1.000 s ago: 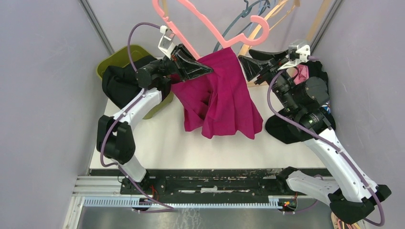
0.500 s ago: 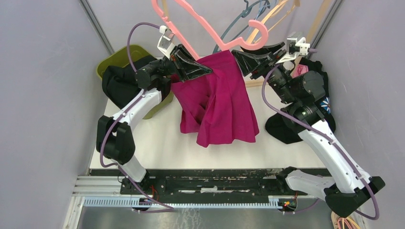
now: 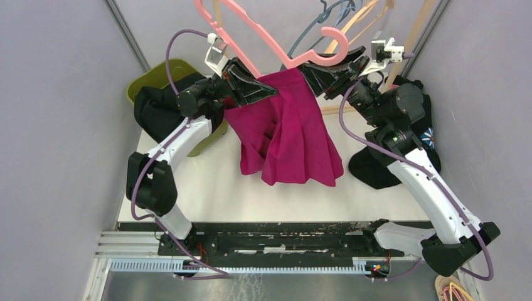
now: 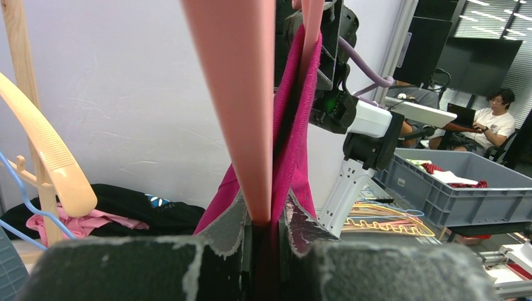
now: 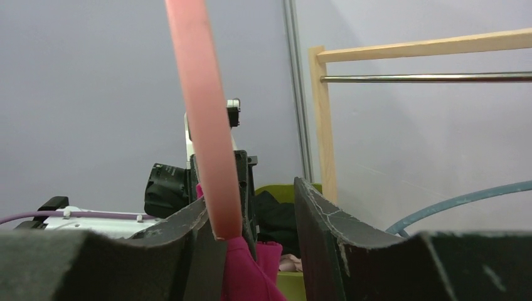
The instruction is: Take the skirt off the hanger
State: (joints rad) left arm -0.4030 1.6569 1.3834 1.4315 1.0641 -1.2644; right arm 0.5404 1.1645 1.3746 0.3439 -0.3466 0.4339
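Note:
A magenta skirt [image 3: 288, 132] hangs from a pink hanger [image 3: 251, 44], its hem hanging free above the white table. My left gripper [image 3: 268, 91] is shut on the skirt's waistband and the pink hanger bar together; in the left wrist view the bar [image 4: 241, 106] and the fabric [image 4: 298, 125] run up out of the pinched jaws of the left gripper [image 4: 271, 219]. My right gripper [image 3: 312, 70] stands open at the skirt's top right corner. Seen from the right wrist, the hanger bar [image 5: 204, 119] lies against the left finger of the right gripper [image 5: 254, 232], with skirt cloth [image 5: 248, 276] below it.
A green bin [image 3: 145, 80] holding dark clothes stands at the back left. Black garments [image 3: 376, 169] lie under my right arm. A blue hanger [image 3: 313, 25] and a wooden rack [image 3: 367, 22] are behind the pink hanger; the rack post [image 5: 323, 119] shows from the right wrist.
My right gripper has moved left and up to the hanger's right end and the skirt's corner, its jaws a little narrower. The skirt has swung slightly. The left gripper has kept its hold.

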